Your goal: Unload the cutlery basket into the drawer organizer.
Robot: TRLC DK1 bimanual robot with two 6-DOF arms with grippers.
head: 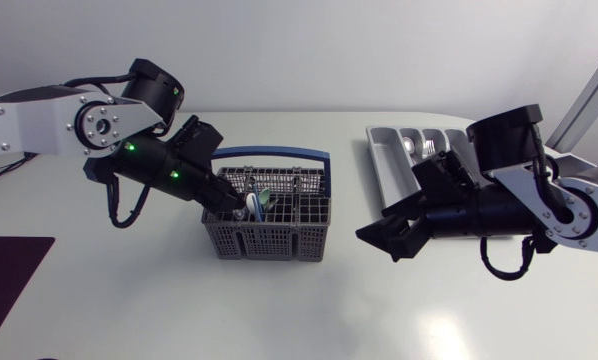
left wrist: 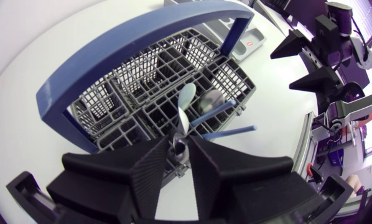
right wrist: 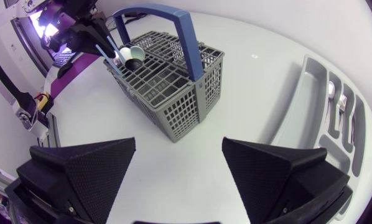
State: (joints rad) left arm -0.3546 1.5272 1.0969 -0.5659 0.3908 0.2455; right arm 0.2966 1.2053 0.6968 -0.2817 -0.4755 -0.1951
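The grey cutlery basket (head: 279, 235) with a blue handle (head: 279, 153) stands mid-table. My left gripper (head: 241, 207) is lowered into its left end. In the left wrist view the left gripper (left wrist: 180, 160) has its fingers on both sides of a shiny metal utensil (left wrist: 186, 98) that stands in a compartment. Blue-handled utensils (left wrist: 228, 131) lean beside it. The grey drawer organizer (head: 387, 160) lies at the back right and holds a fork (right wrist: 342, 106) and a spoon (right wrist: 331, 91). My right gripper (head: 387, 240) hovers open between the basket (right wrist: 173, 81) and the organizer (right wrist: 298, 106), holding nothing.
A dark purple mat (head: 9, 275) lies at the table's left front edge. Bare white tabletop (head: 279, 310) stretches in front of the basket and between the basket and the organizer.
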